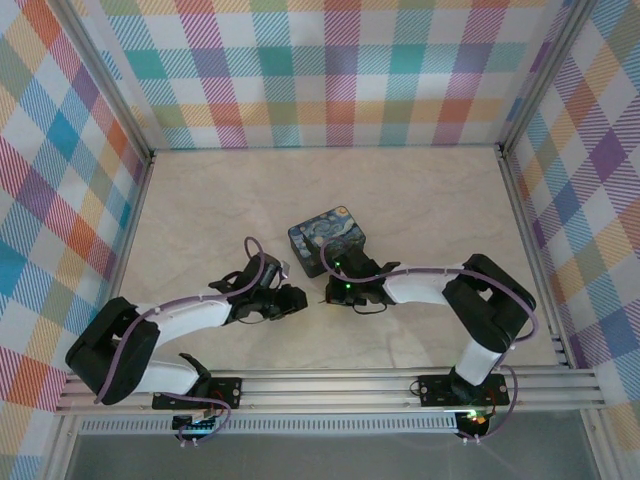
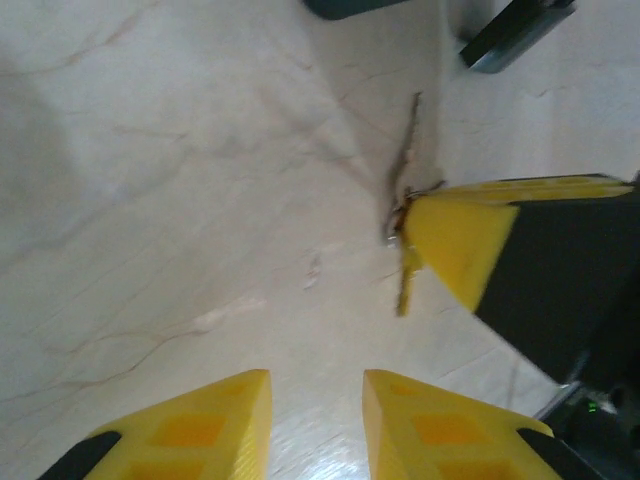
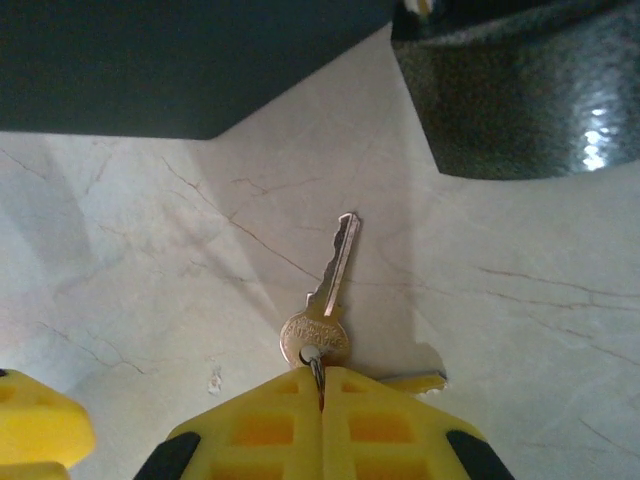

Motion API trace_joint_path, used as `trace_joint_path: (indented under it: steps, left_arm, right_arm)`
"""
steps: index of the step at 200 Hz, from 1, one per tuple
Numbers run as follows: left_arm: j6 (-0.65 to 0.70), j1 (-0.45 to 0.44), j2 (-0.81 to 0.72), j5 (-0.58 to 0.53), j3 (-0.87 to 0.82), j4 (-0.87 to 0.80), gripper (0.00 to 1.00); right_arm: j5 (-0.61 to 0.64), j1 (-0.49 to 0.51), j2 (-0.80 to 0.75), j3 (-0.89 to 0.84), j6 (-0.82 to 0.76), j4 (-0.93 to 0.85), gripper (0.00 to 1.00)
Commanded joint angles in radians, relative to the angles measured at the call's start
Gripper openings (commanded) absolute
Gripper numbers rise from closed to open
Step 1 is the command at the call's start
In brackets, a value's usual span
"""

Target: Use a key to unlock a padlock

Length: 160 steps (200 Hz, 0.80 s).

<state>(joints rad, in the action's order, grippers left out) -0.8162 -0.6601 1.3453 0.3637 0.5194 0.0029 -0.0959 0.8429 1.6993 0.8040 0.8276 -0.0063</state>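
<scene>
Top view: left gripper (image 1: 293,299) and right gripper (image 1: 333,292) face each other near the tin (image 1: 327,237); left wrist: fingers (image 2: 200,425) parted, empty; right wrist: jaws clenched on the ring of the key (image 3: 335,275), blade over the table (image 3: 150,250); key apparently secured, next likely closing the left gripper on the keys.

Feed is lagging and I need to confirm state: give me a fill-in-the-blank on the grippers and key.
1. The right gripper is ___ on the key ring.
2. The key rests on the ___.
3. The left gripper is ___, holding nothing.
Missing words: shut; table; open.
</scene>
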Motion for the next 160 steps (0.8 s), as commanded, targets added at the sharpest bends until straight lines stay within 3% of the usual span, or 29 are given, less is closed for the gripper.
trace_joint_path:
  steps: [1,69,115,130,160]
  left_arm:
    - [-0.09,-0.012,0.045,0.044,-0.012,0.137,0.3]
    - [-0.198,-0.041,0.224,0.021,0.001,0.313,0.27]
    - [-0.209,-0.041,0.236,0.019,0.02,0.323,0.26]
    - [-0.201,-0.041,0.245,0.017,0.027,0.321,0.22]
    - [-0.194,-0.04,0.272,0.025,0.034,0.338,0.03]
  right_arm:
    - [-0.011,-0.004,0.065,-0.048,0.047,-0.036,0.0]
    - [-0.034,-0.012,0.076,-0.074,0.071,0.024,0.0]
    - [-0.042,-0.015,0.076,-0.077,0.07,0.032,0.0]
    - [-0.048,-0.017,0.078,-0.082,0.073,0.042,0.0]
    - [-0.056,-0.017,0.079,-0.086,0.074,0.05,0.0]
